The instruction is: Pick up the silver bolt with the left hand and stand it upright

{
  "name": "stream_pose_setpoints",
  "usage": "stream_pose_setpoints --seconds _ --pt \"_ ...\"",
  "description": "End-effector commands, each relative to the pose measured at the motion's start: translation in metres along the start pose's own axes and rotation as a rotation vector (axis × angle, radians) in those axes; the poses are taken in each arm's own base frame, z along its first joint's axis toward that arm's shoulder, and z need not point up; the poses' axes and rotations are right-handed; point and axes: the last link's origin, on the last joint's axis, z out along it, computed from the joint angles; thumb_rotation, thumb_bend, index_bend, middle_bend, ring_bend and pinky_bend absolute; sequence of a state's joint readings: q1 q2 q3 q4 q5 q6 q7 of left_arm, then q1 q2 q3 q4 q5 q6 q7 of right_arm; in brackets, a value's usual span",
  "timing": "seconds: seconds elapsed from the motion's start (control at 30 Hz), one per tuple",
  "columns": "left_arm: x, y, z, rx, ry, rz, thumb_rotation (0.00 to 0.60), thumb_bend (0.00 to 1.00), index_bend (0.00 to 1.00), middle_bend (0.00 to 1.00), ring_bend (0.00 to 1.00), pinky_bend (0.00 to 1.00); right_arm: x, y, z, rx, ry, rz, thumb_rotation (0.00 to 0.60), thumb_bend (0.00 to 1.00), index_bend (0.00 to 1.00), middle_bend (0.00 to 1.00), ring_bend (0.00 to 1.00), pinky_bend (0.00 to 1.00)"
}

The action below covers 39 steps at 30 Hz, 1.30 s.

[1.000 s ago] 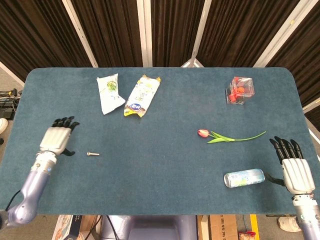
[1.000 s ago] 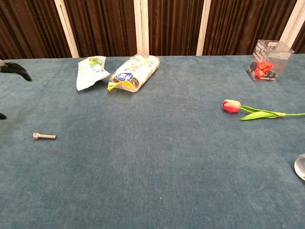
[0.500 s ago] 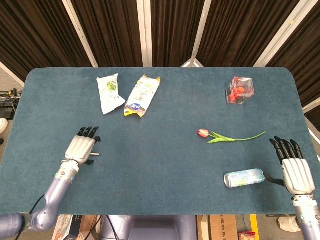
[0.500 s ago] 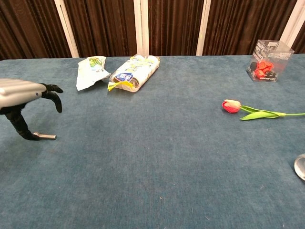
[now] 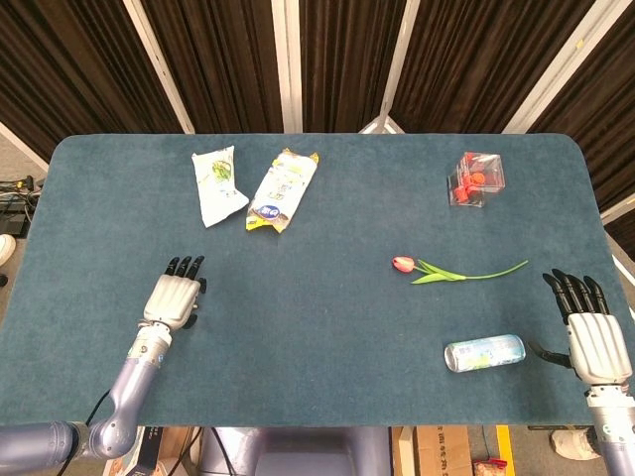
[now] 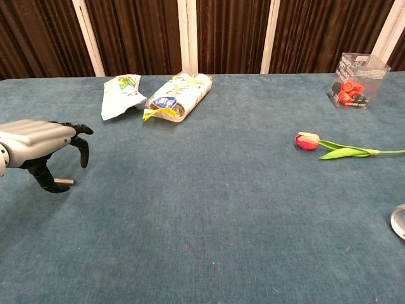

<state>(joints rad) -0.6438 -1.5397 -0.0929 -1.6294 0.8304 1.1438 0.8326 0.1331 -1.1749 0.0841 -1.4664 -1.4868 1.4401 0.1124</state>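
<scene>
- Blue felt-like cloth covers the table (image 5: 327,248), backed by dark pleated curtains with pale uprights.
- Left hand (image 5: 173,298) hovers palm-down directly over the silver bolt (image 6: 63,182) — its fingers curl downward, thumb beside the bolt, nothing gripped yet.
- Right hand (image 5: 593,335) rests well apart at the opposite edge, fingers spread, holding nothing.
- Silver bolt lies flat on the cloth, long axis running left-right in the chest view, hidden beneath the hand from above — a pinch across its shaft looks the likely next move.
</scene>
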Motion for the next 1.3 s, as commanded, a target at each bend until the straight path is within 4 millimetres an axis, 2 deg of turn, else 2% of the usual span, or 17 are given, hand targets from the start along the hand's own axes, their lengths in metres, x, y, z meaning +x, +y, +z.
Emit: stream_pose_setpoints --seconds 0.03,0.3,0.53,0.73,1.3 --pt "-0.002 -0.001 0.002 0.007 0.005 0.003 0.6 0.39 0.42 0.01 0.0 0.0 -0.001 0.0 0.001 0.0 -0.001 0.0 0.6 0.1 0.12 0.1 0.1 0.03" --pt "-0.006 -0.003 0.002 0.003 0.004 0.003 0.6 0.42 0.48 0.04 0.0 0.0 -0.001 0.0 0.001 -0.005 0.003 0.002 0.6 0.1 0.12 0.1 0.1 0.03" --pt "-0.01 -0.007 0.004 0.013 0.003 0.01 0.6 0.42 0.48 0.04 0.0 0.0 -0.001 0.001 0.002 -0.01 0.003 0.006 0.6 0.1 0.12 0.1 0.1 0.03" --pt "-0.01 -0.005 0.005 -0.004 0.022 0.022 0.6 0.52 0.5 0.06 0.0 0.0 -0.002 0.001 0.002 -0.013 -0.001 0.007 0.6 0.1 0.12 0.1 0.1 0.03" --pt "-0.013 -0.003 0.004 -0.017 0.02 0.033 0.6 0.48 0.5 0.05 0.0 0.0 -0.004 0.002 0.004 -0.021 -0.008 0.017 0.6 0.1 0.12 0.1 0.1 0.03"
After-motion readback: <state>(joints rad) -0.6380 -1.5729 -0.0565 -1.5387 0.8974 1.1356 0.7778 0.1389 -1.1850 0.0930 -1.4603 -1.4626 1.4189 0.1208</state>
